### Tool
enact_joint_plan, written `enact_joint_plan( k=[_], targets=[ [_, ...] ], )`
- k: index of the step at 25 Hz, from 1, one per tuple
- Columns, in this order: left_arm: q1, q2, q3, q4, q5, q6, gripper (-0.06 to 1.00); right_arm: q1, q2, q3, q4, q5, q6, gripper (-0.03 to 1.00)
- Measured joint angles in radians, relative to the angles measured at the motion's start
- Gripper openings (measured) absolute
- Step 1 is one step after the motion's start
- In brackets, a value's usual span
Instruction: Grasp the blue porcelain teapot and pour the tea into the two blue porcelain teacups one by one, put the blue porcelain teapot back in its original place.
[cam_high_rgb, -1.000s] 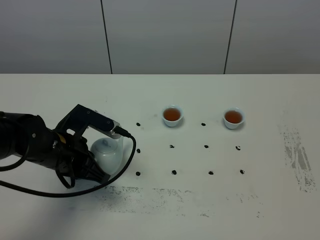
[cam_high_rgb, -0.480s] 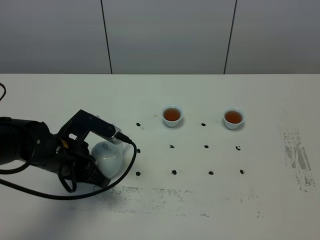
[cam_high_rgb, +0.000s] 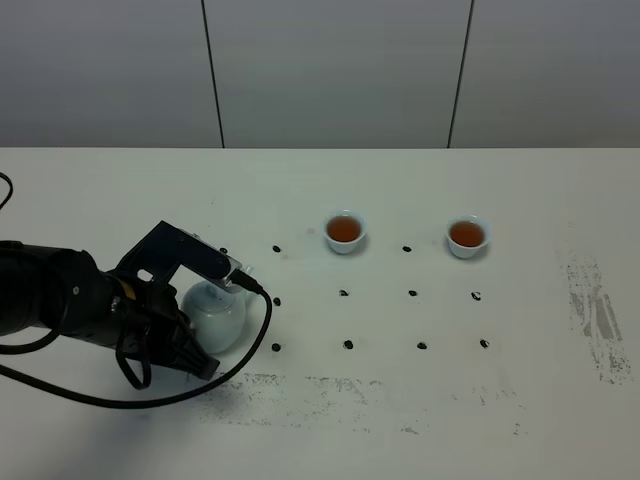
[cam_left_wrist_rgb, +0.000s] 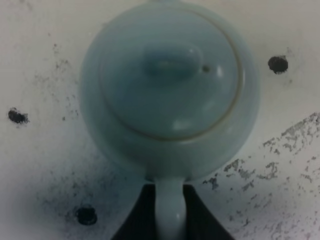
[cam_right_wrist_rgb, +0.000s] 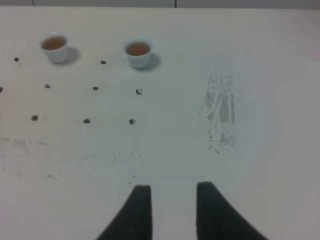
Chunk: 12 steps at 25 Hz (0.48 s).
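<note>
Open table (cam_high_rgb: 520, 190) surrounds two filled cups (cam_high_rgb: 344, 232) (cam_high_rgb: 467, 237), well apart. The left arm (cam_high_rgb: 90, 300) and teapot (cam_high_rgb: 215, 312) crowd the near-left corner.

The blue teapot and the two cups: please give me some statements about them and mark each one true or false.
1. Both teacups hold brown tea: the nearer-to-teapot cup and the far cup. True.
2. The blue porcelain teapot lies on its side. False: it stands upright with its lid on.
3. The left tool is closed on the teapot's loop handle. True.
4. The right tool holds a teacup. False: it holds nothing, and both cups stand far from it on the table.
5. The two cups touch each other. False: they stand well apart.
</note>
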Motion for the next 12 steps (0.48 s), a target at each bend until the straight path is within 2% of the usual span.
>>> enact_joint_plan(
  k=[5,12],
  targets=[
    [0.0,0.0,0.001,0.001,0.018,0.006,0.12,0.0,0.0,0.0,0.0,0.0,0.0,0.21],
    [0.0,0.001,0.005,0.003,0.035,0.006,0.34,0.0,0.0,0.0,0.0,0.0,0.0,0.21]
  ],
)
